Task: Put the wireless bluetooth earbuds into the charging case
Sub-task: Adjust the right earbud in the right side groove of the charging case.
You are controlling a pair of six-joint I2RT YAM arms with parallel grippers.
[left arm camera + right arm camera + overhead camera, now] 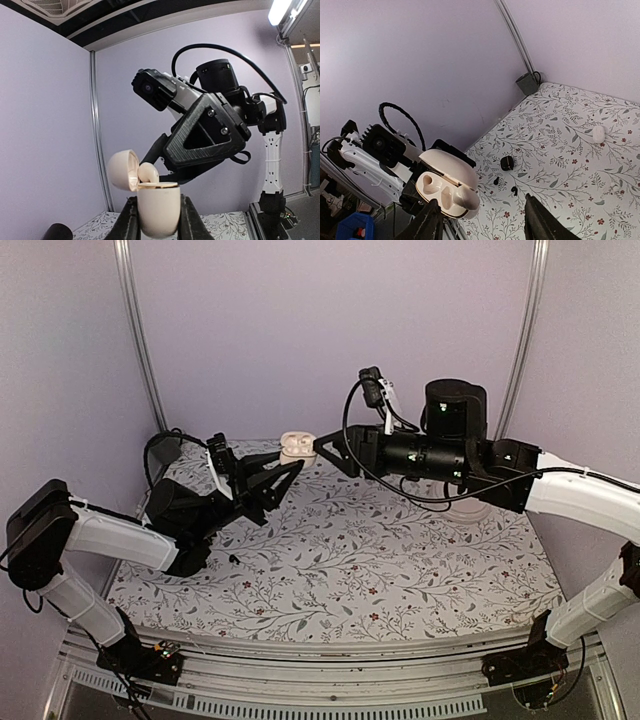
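Observation:
My left gripper (157,220) is shut on the cream charging case (158,207), holding it upright above the table with its lid (121,170) swung open. A cream earbud (148,172) sticks partly out of one socket; the other socket (427,182) is bare. My right gripper (485,222) is open, level with the case top (295,447), its fingertips beside the bud and nothing pinched between them. Two tiny black bean-shaped buds (496,180) (514,190) lie on the floral cloth below.
A small black boxy object (506,163) lies near the black buds. A small white oval piece (597,134) rests farther out on the cloth. A dark cup (526,82) stands in the back corner by the wall rail.

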